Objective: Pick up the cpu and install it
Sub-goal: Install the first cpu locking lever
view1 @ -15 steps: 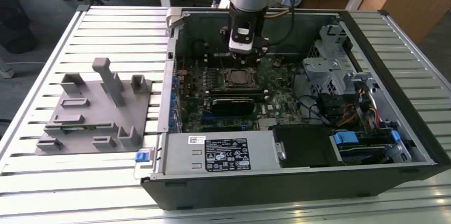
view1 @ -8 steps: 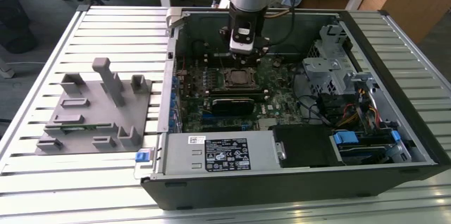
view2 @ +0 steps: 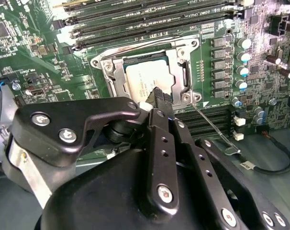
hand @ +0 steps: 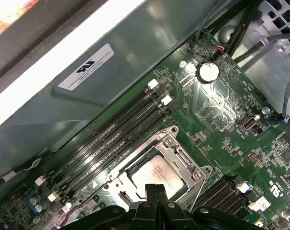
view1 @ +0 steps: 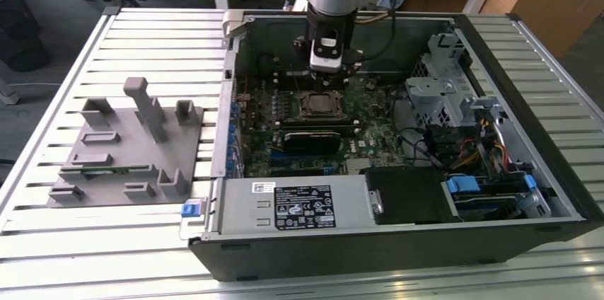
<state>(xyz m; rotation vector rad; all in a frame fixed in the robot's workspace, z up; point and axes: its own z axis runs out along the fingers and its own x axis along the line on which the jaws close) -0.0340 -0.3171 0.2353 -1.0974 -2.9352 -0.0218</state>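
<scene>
The cpu lies flat in the motherboard's socket, silvery-white top up, inside a metal frame. It also shows in the first wrist view as the cpu, partly covered by my fingertips. My gripper hangs just above the cpu's near edge, its two black fingers pressed together with nothing between them. In the exterior view the gripper points straight down over the socket inside the open computer case.
Memory slots run beside the socket, and a thin metal lever lies along its other side. A power supply and drive cage crowd the case. A grey fixture plate lies at the exterior view's left.
</scene>
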